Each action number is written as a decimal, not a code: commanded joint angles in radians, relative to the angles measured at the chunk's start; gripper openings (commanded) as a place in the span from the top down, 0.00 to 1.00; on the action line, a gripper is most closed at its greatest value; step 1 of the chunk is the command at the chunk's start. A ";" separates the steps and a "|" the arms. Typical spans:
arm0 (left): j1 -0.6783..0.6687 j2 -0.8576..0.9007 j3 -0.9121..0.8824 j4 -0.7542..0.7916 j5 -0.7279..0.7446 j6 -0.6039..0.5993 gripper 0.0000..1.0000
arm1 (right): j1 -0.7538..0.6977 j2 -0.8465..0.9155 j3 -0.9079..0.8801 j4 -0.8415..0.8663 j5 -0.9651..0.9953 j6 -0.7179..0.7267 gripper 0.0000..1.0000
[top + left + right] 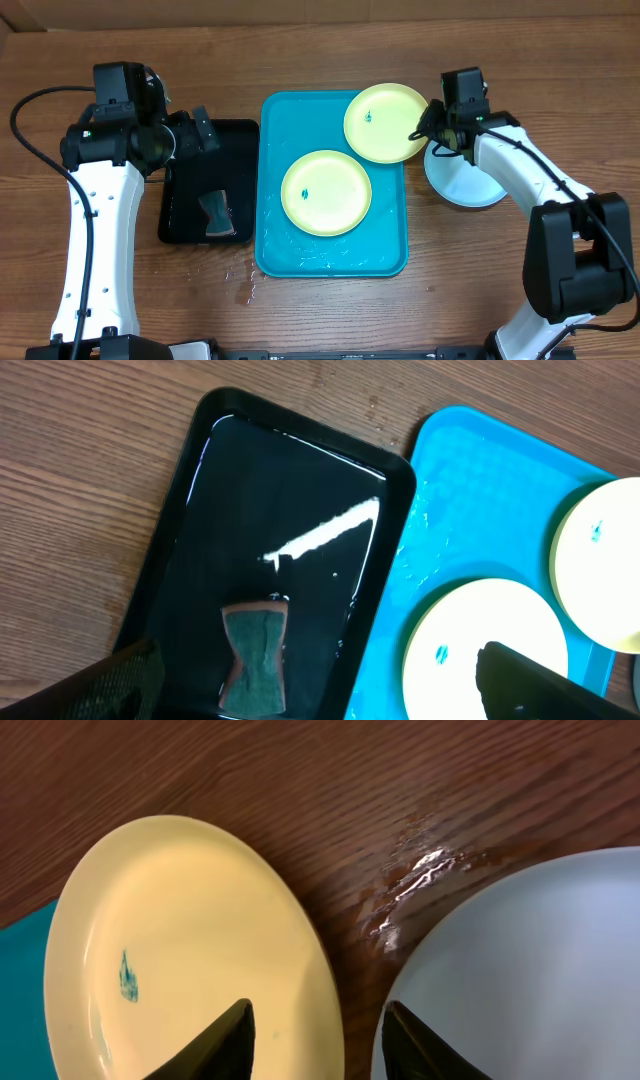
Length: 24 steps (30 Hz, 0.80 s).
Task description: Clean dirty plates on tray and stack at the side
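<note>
The right hand (318, 1045), fingers half-parted, straddles the rim of a pale yellow plate (385, 122) overhanging the turquoise tray (268, 240) at its far right corner; whether it pinches cannot be told. A second yellow plate (326, 192) lies mid-tray, a light blue plate (470, 185) just beside on the worktop (450, 285). The left hand (200, 130) hangs wide open over a black tray (175, 228).

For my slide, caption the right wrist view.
Right tool astride rim of yellow plate; light blue plate beside, on table.
</note>
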 commanded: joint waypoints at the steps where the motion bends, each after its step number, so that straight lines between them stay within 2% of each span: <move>1: -0.009 0.010 0.021 0.001 0.006 -0.018 0.00 | 0.013 0.007 -0.032 0.029 -0.021 -0.004 0.60; 8: -0.009 0.010 0.021 0.001 0.006 -0.018 0.00 | 0.013 0.013 -0.064 0.038 -0.021 -0.004 0.66; 11: -0.009 0.010 0.021 0.001 0.006 -0.018 0.00 | 0.013 0.018 -0.064 0.037 -0.021 -0.004 0.72; 15: -0.009 0.010 0.021 0.001 0.006 -0.018 0.00 | 0.013 0.019 -0.065 0.042 -0.034 -0.004 0.87; 21: -0.009 0.010 0.021 0.001 0.006 -0.018 0.00 | 0.028 0.019 -0.065 0.042 -0.067 -0.004 0.95; 24: -0.009 0.010 0.021 0.001 0.006 -0.018 0.00 | 0.050 0.019 -0.065 0.050 -0.067 -0.005 0.95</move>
